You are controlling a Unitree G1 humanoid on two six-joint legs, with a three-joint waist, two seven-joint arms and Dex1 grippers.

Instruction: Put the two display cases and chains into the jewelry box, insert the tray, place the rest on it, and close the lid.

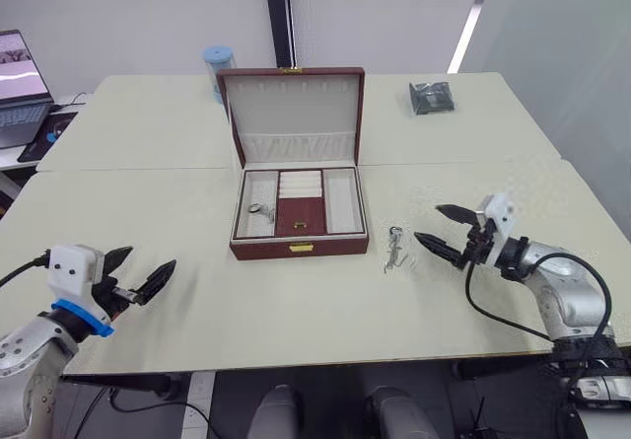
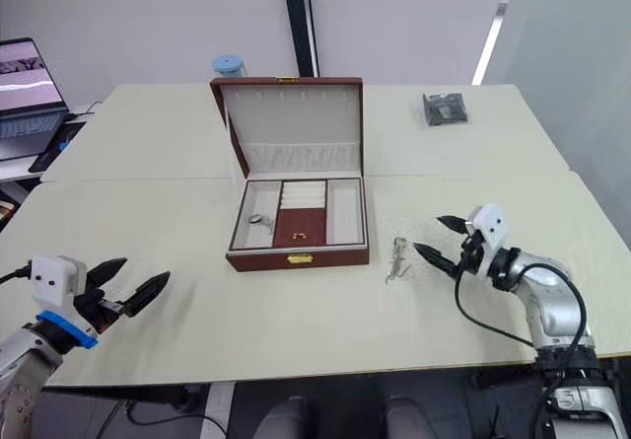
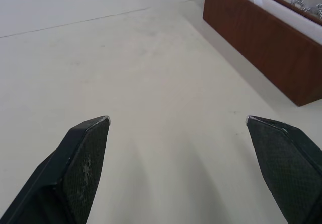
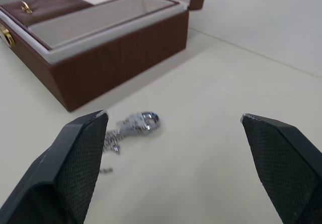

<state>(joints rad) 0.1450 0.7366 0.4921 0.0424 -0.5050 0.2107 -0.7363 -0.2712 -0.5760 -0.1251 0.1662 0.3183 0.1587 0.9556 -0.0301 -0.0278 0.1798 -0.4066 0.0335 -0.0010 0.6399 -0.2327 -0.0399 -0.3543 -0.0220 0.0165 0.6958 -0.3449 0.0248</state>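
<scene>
Reddish-brown leatherette jewelry box [image 1: 299, 247] sits centre frame in the left eye view, lid [image 1: 292, 113] upright, tray [image 1: 300, 214] already seated, one silver piece in its left section. Just right of the box lies a jewelry piece [image 1: 395, 247]; right gripper [image 1: 442, 230] near it, jaws apart. Left gripper [image 1: 140, 274], lower left, also spread, empty. Right wrist view: piece [image 4: 132, 125] looks light, limp, slippery; pinch the stiff ring end.
</scene>
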